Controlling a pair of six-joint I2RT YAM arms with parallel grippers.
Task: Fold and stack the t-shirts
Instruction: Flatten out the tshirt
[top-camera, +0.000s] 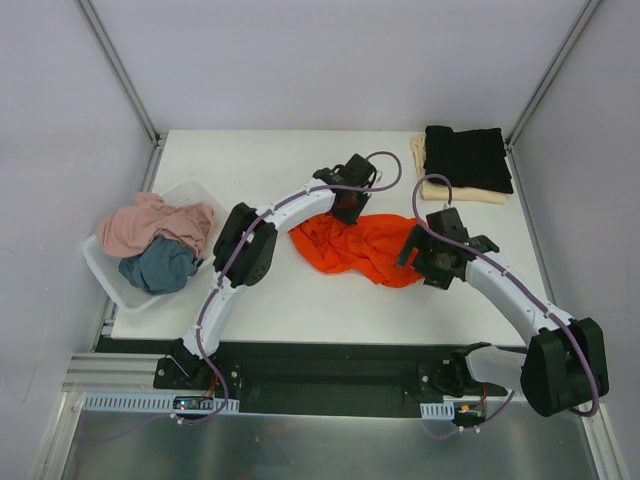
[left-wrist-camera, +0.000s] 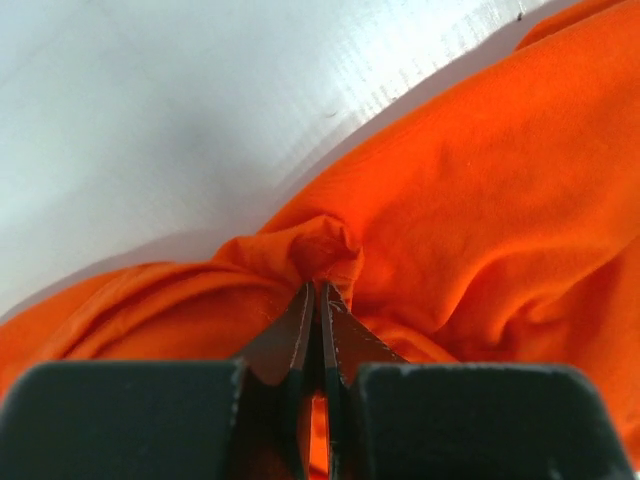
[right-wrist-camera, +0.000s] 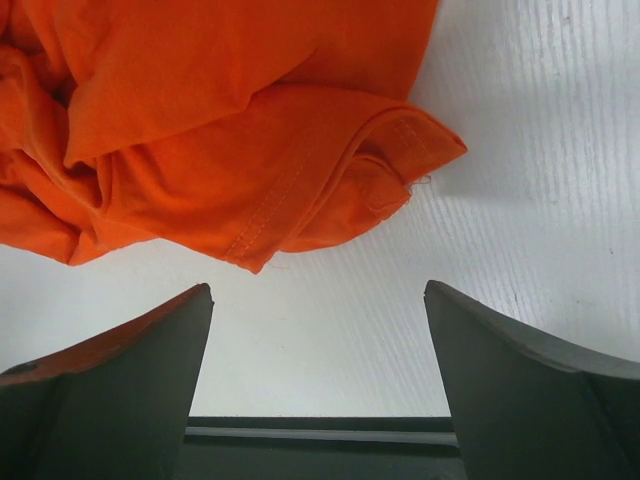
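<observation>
- Two jaws of the left gripper (left-wrist-camera: 320, 292) are pressed together on a small raised fold of the orange-red t-shirt (left-wrist-camera: 480, 200). The pinch sits on the shirt's far edge, where cloth meets bare table (left-wrist-camera: 150, 120).
- Spread wide and empty, the right gripper's (right-wrist-camera: 318, 290) jaws hang over bare table, with nothing between them.
- Straight ahead of those open jaws, near but apart from them, lies a hemmed corner (right-wrist-camera: 400, 150) of the same shirt. It is doubled over and points away from the bunched cloth.
- Seen from above, the shirt is a crumpled heap between the two arms at mid-table. Its long axis runs roughly across the table, from the left pinch at its far-left side to the loose corner at its near-right side.
- My judgement: the right arm is the nearer one to that free corner, so it needs a short reach forward to close on it, and then the two grips can draw the shirt out flat along that axis.
- Farther out, a folded black t-shirt (top-camera: 465, 155) rests on a cream-beige t-shirt (top-camera: 470, 196) at the far-right corner.
- A dusty pink t-shirt (top-camera: 150, 222) and a grey-blue t-shirt (top-camera: 160, 268) sit bunched in the white tub (top-camera: 100, 268) at the left edge.
</observation>
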